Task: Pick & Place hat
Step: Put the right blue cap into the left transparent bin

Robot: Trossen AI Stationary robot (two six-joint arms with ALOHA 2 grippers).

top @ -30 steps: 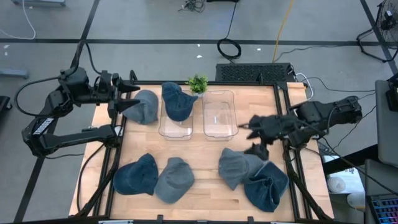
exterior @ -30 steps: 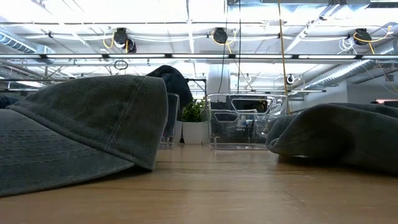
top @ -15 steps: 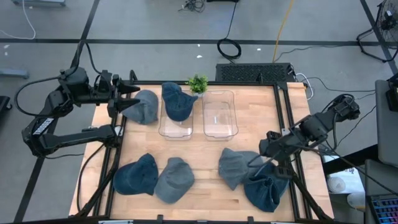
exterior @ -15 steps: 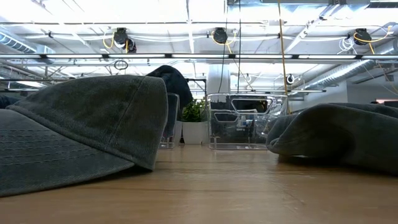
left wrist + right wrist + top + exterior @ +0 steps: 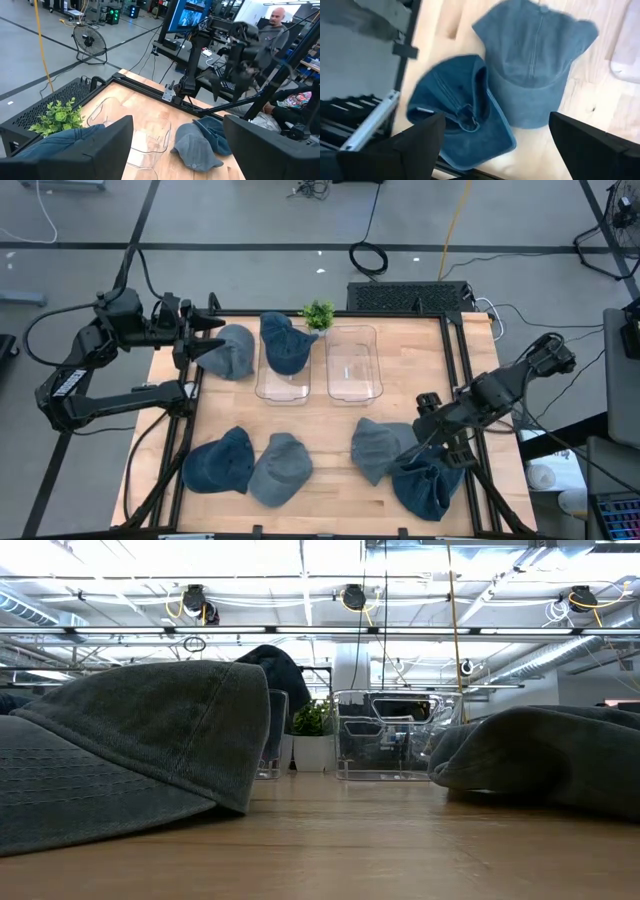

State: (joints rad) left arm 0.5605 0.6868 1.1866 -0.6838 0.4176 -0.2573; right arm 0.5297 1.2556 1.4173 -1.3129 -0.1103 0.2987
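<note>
Above dark blue hat (image 5: 462, 117), right gripper (image 5: 428, 442) hangs w/ jaws wide, empty (left likewise).

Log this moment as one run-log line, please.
right gripper: jaws open above dark blue hat | left gripper: open, by far-left hat | right bin: empty

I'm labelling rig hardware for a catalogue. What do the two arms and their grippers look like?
Both arms are dark, near-black, jointed segments with black cables trailing off. The left arm carries a small white label on its lower link. Left gripper and right gripper each have two flat, dark, blunt fingers.
</note>
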